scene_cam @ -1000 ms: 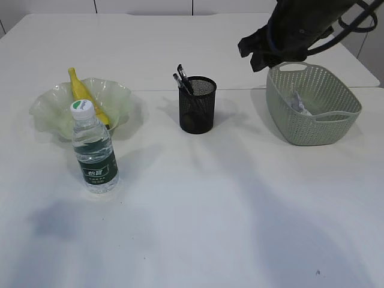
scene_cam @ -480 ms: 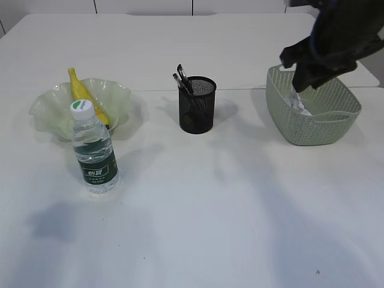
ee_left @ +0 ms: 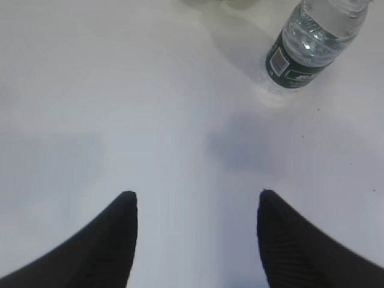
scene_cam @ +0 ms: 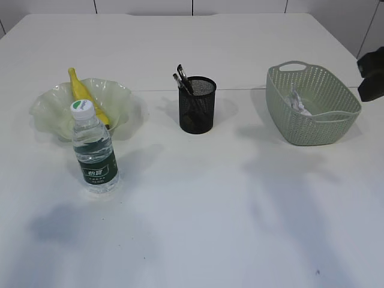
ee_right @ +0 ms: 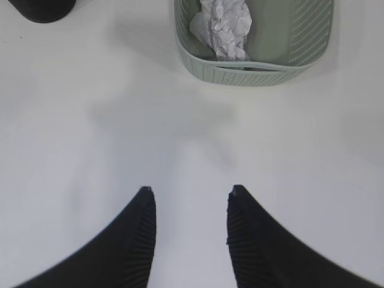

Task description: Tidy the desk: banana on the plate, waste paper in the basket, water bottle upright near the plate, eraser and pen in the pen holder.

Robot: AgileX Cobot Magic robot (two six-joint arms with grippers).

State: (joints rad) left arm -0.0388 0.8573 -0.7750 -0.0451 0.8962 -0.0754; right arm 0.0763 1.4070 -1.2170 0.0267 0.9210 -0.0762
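Only the right hand [ee_right: 188, 191] and left hand [ee_left: 197, 195], both spread empty, show their tips; arms cut off.

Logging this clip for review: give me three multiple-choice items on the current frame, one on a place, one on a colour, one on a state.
1. Where is the waste paper?
A. in the basket
B. on the plate
C. beside the pen holder

2. What colour is the pen holder?
A. green
B. black
C. white

3. How does the water bottle stand?
A. on its side
B. upright, cap on
C. upside down

Key:
1 A, crumpled paper lies inside the basket.
2 B, the mesh cup is black.
3 B, it stands upright in front of the plate, cap on top.
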